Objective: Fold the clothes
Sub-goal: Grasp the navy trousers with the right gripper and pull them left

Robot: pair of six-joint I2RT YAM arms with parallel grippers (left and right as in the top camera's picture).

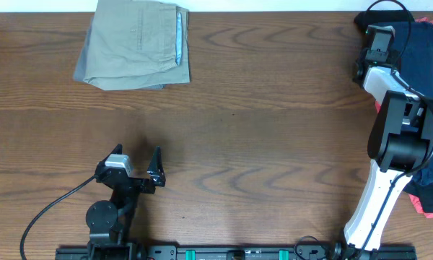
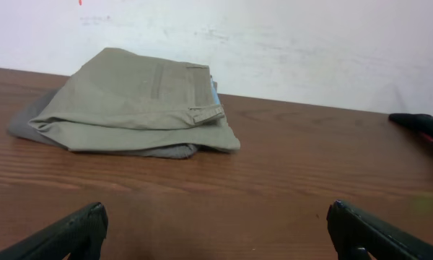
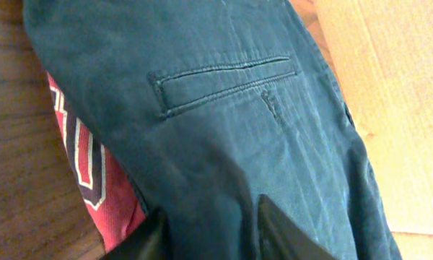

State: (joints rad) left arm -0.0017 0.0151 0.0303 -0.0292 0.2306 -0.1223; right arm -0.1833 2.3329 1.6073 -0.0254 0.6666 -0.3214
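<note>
The dark navy shorts (image 1: 427, 54) lie bunched at the table's far right edge. In the right wrist view (image 3: 224, 108) their stitched back pocket shows. My right gripper (image 1: 372, 30) is at the shorts' far left corner. Its fingers (image 3: 213, 231) are closing on a fold of the navy fabric. My left gripper (image 1: 137, 165) is open and empty near the front left of the table. In the left wrist view (image 2: 216, 232) only bare wood lies between its fingers.
Folded khaki shorts (image 1: 137, 43) lie at the back left and show in the left wrist view (image 2: 130, 101). A red garment (image 3: 86, 170) lies under the navy shorts, its corner at the front right (image 1: 427, 207). Cardboard (image 3: 397, 94) lies beside the shorts.
</note>
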